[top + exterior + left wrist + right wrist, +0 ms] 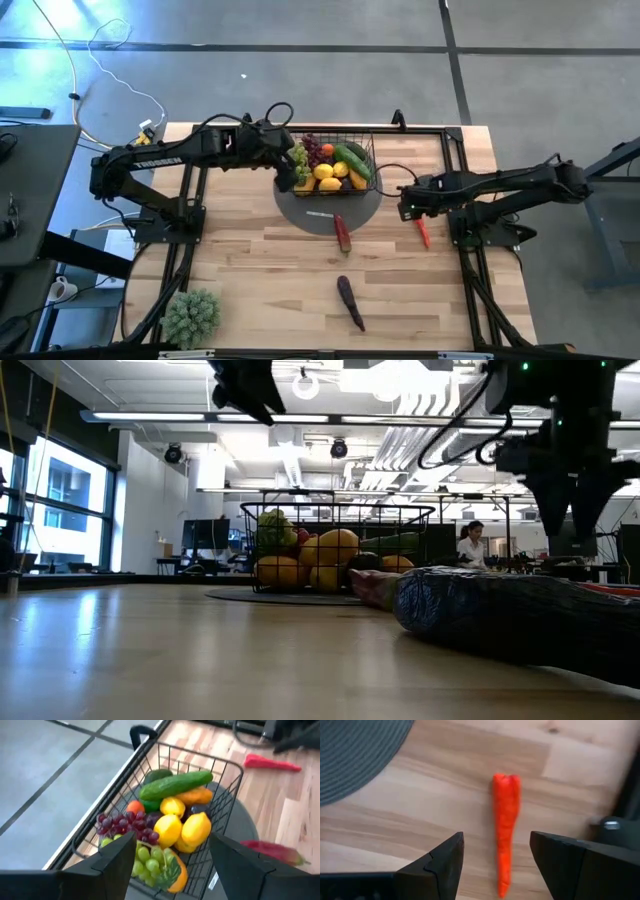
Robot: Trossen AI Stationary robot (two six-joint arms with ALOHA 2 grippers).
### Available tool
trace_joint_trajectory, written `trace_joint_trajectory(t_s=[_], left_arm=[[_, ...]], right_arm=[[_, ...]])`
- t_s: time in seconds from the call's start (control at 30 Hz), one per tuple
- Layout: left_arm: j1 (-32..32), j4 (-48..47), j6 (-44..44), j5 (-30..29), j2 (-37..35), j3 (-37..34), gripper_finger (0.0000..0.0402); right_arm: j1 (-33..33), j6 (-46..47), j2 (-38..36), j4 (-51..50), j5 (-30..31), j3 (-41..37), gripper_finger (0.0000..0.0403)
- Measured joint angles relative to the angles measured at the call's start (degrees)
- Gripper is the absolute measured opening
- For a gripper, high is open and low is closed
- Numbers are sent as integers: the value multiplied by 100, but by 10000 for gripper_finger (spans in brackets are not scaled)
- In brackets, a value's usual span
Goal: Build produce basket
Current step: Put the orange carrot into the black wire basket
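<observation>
The right gripper (495, 865) hovers with fingers apart over the slim red chili (506, 827), lying near the table's right edge. Descend centred (straddling it crosswise). The black wire-mesh basket (368, 150) sits mid-back; left gripper (172, 865) spread, empty.

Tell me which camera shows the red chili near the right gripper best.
The right wrist view: the red chili lies whole on bare wood between open fingers. The high view shows it small, the left wrist view distant, the low view not clearly.
</observation>
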Motion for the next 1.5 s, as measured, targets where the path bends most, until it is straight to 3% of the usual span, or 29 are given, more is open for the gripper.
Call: trace_joint_trajectory(t_s=[0.23,0.8,1.03,1.33,1.5], left_arm=[[0,455,-8,-158,0,0,241],[-2,444,-306,-152,0,0,241],[-2,444,-305,-156,0,0,241],[-2,449,-303,-169,0,0,241],[-2,491,-302,-171,0,0,241]], right_arm=[[0,272,0,505,-204,-649,210],[0,587,2,1642,-680,-1705,206],[-2,601,-9,1774,-812,-1929,151],[-2,596,-161,1762,-844,-1908,16],[0,563,-466,1677,-578,-1543,27]])
